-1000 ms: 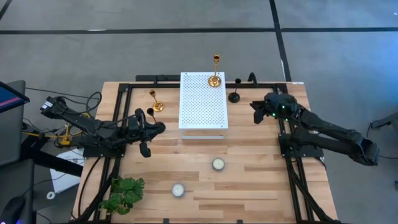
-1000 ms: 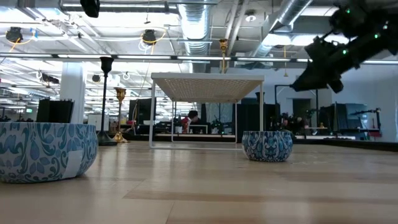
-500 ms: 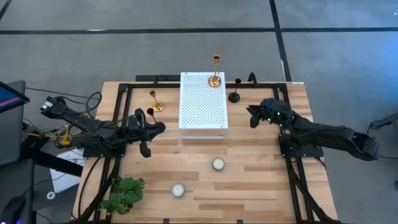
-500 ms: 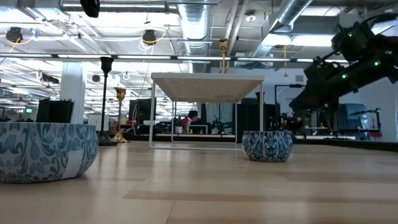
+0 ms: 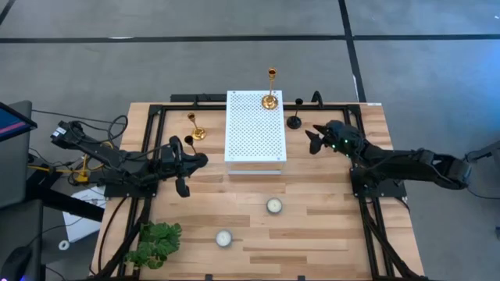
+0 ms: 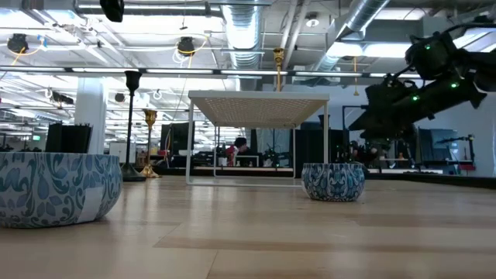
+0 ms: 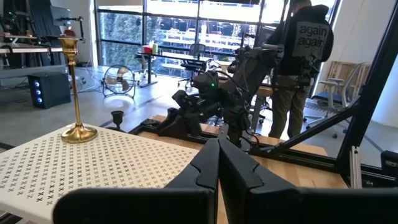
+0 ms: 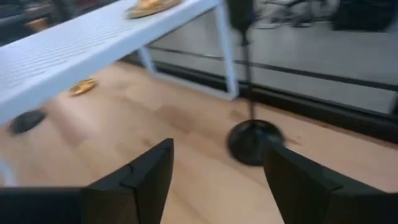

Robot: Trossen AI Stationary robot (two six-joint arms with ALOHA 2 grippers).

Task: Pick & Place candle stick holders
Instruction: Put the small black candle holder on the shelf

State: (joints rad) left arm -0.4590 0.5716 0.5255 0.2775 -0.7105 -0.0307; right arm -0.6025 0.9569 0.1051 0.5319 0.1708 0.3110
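Note:
A black candle stick holder (image 5: 294, 121) stands on its round base on the table, just right of the white perforated platform (image 5: 255, 136). My right gripper (image 5: 310, 139) is open, low and a little to the right of that holder, touching nothing. In the right wrist view the holder's base (image 8: 252, 142) shows ahead between the spread fingers. A gold holder (image 5: 271, 98) stands on the platform's far right corner. Another gold holder (image 5: 196, 133) and a black one (image 5: 187, 139) stand on the table left of the platform. My left gripper (image 5: 203, 159) waits shut near them.
Two blue-patterned cups with white candles (image 5: 273, 205) (image 5: 224, 238) sit on the near half of the table. A green plant (image 5: 156, 243) lies at the near left corner. Black frame rails (image 5: 361, 168) run along the table's sides. A person (image 7: 303, 56) stands beyond the table.
My right gripper has come down and gone toward the table's left edge, closer to the black holder beside the platform. Its fingers have spread wider apart. The holders have not moved.

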